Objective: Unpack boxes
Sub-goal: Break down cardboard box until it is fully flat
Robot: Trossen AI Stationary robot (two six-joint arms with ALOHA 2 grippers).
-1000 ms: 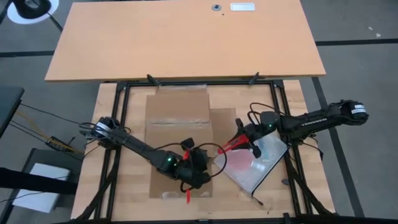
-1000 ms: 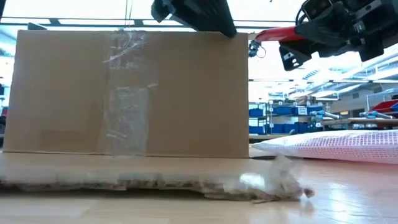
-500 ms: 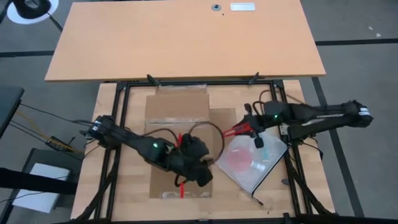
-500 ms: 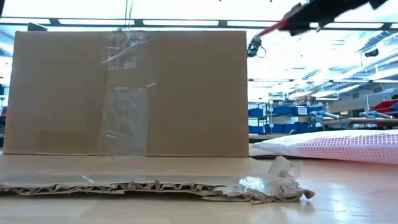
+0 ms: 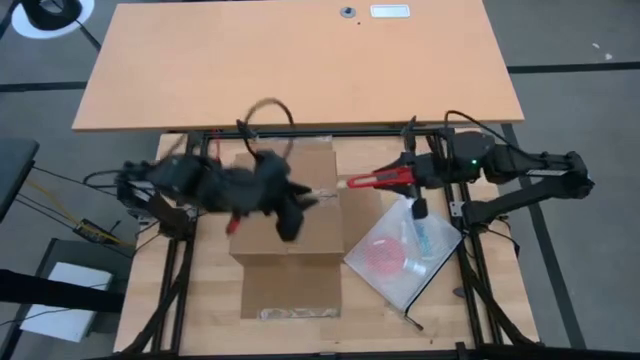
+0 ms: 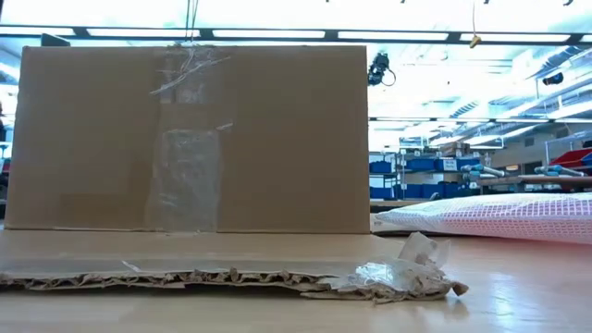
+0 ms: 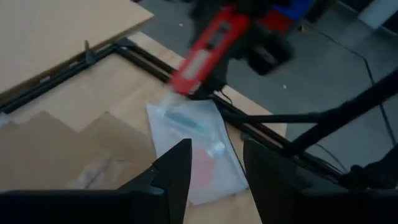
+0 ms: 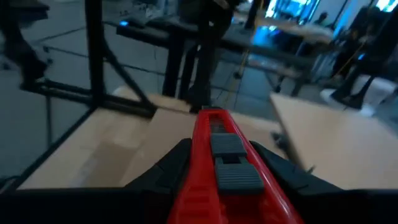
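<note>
The brown carton (image 5: 290,235) stands in the middle of the table, with its near flap (image 6: 185,274) lying flat on the tabletop and its taped wall (image 6: 194,139) upright. My left gripper (image 5: 295,210) hovers high over the carton, blurred, its fingers (image 7: 177,171) open with nothing between them. My right gripper (image 5: 400,178) is raised to the carton's right and is shut on a red box cutter (image 5: 372,181). The cutter (image 7: 205,53) points toward the carton. Neither gripper shows in the low view. My right gripper pinches the red cutter's handle (image 8: 200,171) between its two fingers, one on each side. The fingers come about level from the table's right, and the cutter lies along them. Its front end sticks out ahead toward the table's left, lifted clear of everything.
A clear plastic bag (image 5: 405,255) with a pink disc inside lies on the table right of the carton, below the right gripper. A crumpled tape scrap (image 6: 407,268) sits by the near flap. Black frame rails (image 5: 300,133) border the table, with a larger wooden tabletop (image 5: 300,60) beyond.
Both grippers have gone up fast and left the low view. My left gripper has risen from the carton's near flap toward the far edge, rolling as it went. My right gripper has lifted the red cutter straight up from above the bag.
</note>
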